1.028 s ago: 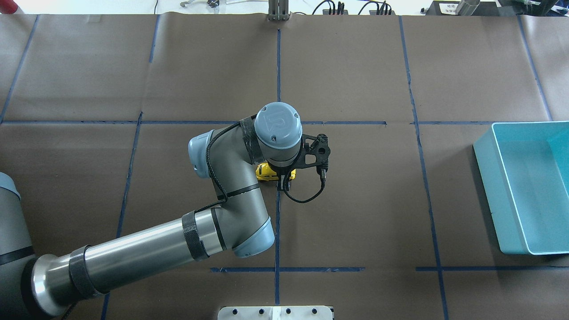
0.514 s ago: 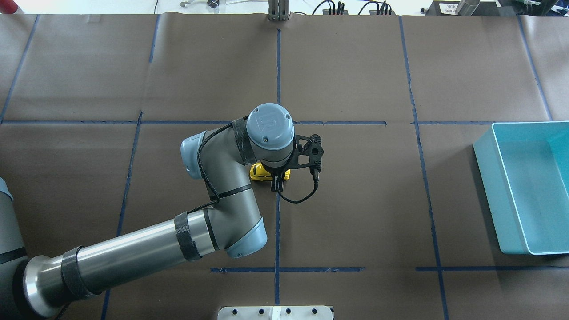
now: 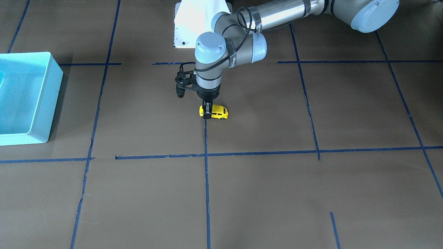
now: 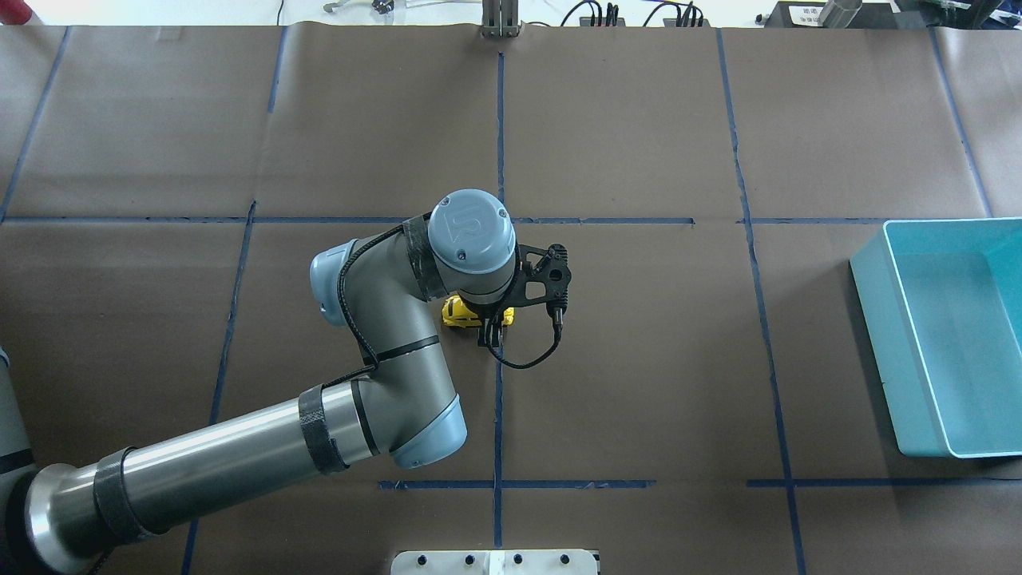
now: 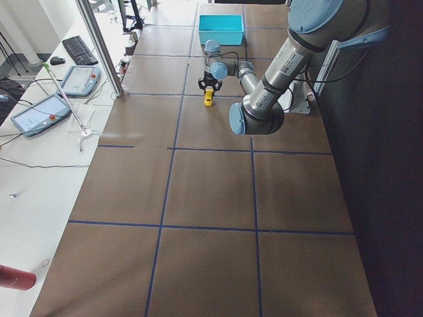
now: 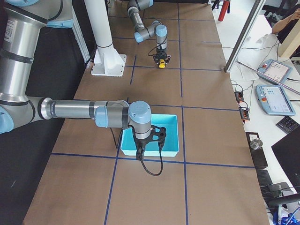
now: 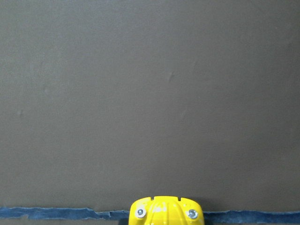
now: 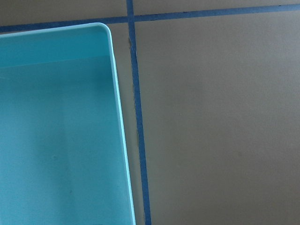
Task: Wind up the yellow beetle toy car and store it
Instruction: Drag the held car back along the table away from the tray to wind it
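Left gripper (image 3: 207, 113), jaws clamped across one end of the yellow beetle toy car (image 3: 217, 111) standing mid-way along the tabletop (image 3: 277, 193), well apart from the turquoise bin (image 3: 52, 100): so off-centre a pinch could let the car pivot or slip during winding; the state of the right gripper (image 6: 139, 153) jaws cannot be told.
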